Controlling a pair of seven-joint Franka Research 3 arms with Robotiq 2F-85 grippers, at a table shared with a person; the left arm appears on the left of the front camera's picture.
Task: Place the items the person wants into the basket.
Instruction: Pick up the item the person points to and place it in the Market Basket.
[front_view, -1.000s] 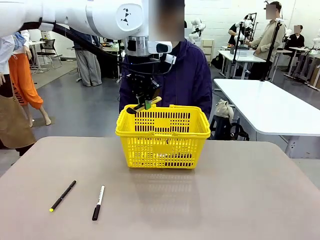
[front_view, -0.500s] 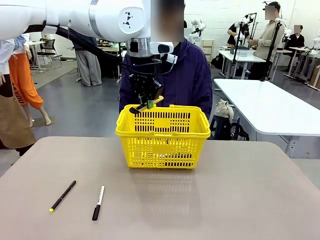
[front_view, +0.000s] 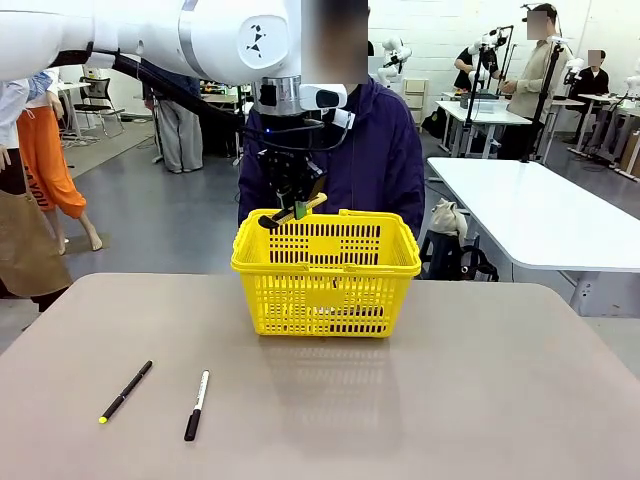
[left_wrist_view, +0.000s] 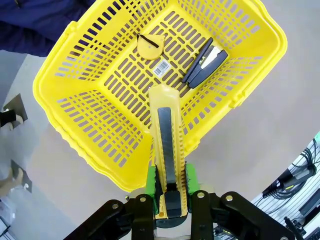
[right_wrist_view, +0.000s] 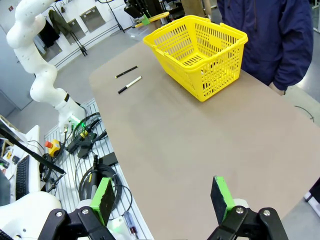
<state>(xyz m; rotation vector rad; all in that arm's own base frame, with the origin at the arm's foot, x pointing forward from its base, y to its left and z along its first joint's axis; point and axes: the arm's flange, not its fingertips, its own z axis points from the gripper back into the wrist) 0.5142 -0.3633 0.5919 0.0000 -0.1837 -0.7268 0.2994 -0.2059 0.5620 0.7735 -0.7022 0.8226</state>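
While the left end effector (left_wrist_view: 170, 187) held steady over the basket (front_view: 326, 300) from a moment earlier, it stayed pinching the knife (left_wrist_view: 166, 150) — release looked next; the right (right_wrist_view: 165, 200) sat spread.

Hidden inside the basket

From the front, the basket (front_view: 326, 275) wall hides its contents; the knife (front_view: 297, 209) shows on both sides of the left gripper (front_view: 292, 205).
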